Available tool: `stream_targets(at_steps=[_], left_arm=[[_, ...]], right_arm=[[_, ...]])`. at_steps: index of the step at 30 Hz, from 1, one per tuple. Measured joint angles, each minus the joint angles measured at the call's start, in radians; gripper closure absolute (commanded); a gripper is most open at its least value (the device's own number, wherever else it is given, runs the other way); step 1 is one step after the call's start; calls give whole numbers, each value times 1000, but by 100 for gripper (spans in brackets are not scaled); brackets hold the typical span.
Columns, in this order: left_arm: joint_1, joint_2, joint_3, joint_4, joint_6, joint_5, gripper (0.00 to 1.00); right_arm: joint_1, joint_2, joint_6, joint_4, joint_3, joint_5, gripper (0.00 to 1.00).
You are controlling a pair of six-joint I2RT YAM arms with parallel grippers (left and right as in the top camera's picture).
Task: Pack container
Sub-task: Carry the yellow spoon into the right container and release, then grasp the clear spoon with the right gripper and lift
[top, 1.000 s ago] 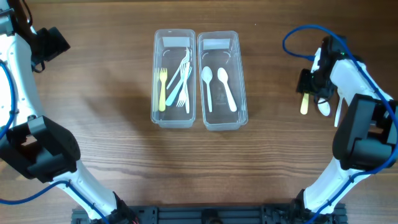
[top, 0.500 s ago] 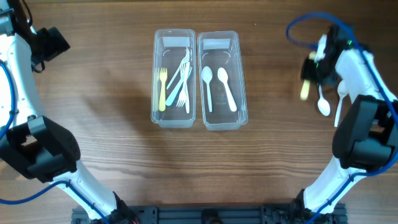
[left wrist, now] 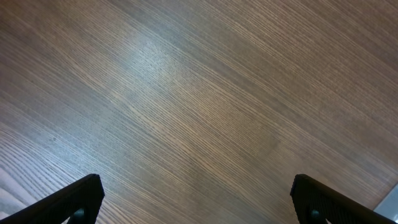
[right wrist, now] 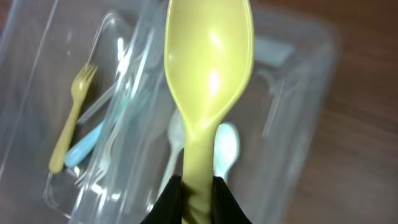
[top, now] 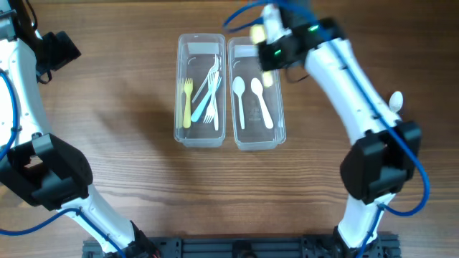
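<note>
Two clear plastic containers stand side by side. The left container (top: 181, 93) holds a yellow fork (top: 187, 104), a blue fork and white forks. The right container (top: 279, 107) holds two spoons (top: 251, 97). My right gripper (top: 267, 54) is shut on a yellow spoon (right wrist: 208, 62) and holds it above the far end of the right container; its bowl (top: 257, 33) shows blurred in the overhead view. A white spoon (top: 395, 100) lies on the table at the right. My left gripper (left wrist: 196, 202) is open over bare table at the far left.
The wooden table (top: 129, 179) surrounds the containers. The right arm (top: 351, 86) stretches diagonally from lower right to the containers. The left arm (top: 21, 86) stands along the left edge.
My right gripper lifted the yellow spoon from the right side of the table and swung it left to above the right container. A white spoon stayed behind. The left arm has not moved.
</note>
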Motion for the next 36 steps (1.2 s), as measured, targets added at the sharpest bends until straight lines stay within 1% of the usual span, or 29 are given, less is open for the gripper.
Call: stream_targets(at_steps=[2,3,4,5,6,8,10,12,15,16,18,21,24,26,28,29,30,36], left_arm=[[0,0,0,0,0,0,0],[0,0,0,0,0,0,0],[0,0,0,0,0,0,0],[0,0,0,0,0,0,0],[0,0,0,0,0,0,0],[0,0,0,0,0,0,0],[0,0,0,0,0,0,0],[0,0,0,0,0,0,0],[0,0,0,0,0,0,0],[0,0,0,0,0,0,0],[0,0,0,0,0,0,0],[0,0,0,0,0,0,0],[0,0,0,0,0,0,0],[0,0,0,0,0,0,0],[0,0,0,-1,0,0,0],[0,0,0,0,0,0,0],[0,0,0,0,0,0,0],[0,0,0,0,0,0,0]], right_arm=[[40,0,22,23,-64,27,96],[45,0,36,30,-89,35,92],[46,0,47,33,-108,42,62],[42,0,52,40,-130,50,49],[37,0,58,47,-147,58,41],[28,0,58,55,-166,67,36],[23,0,40,57,-162,73,34],[18,0,35,10,-119,76,34],[-26,0,28,-105,46,90,34],[-62,-1,27,-147,115,111,34],[-145,-16,20,-185,180,150,35],[-309,-27,-9,-239,188,190,39],[-474,-27,-54,-224,113,218,41],[-556,-24,-79,-158,0,229,41],[-592,-19,-94,-101,-93,229,43],[-598,-17,-100,-94,-111,230,44],[-614,-9,-108,-64,-177,230,44],[-620,-9,-128,104,-393,229,43]])
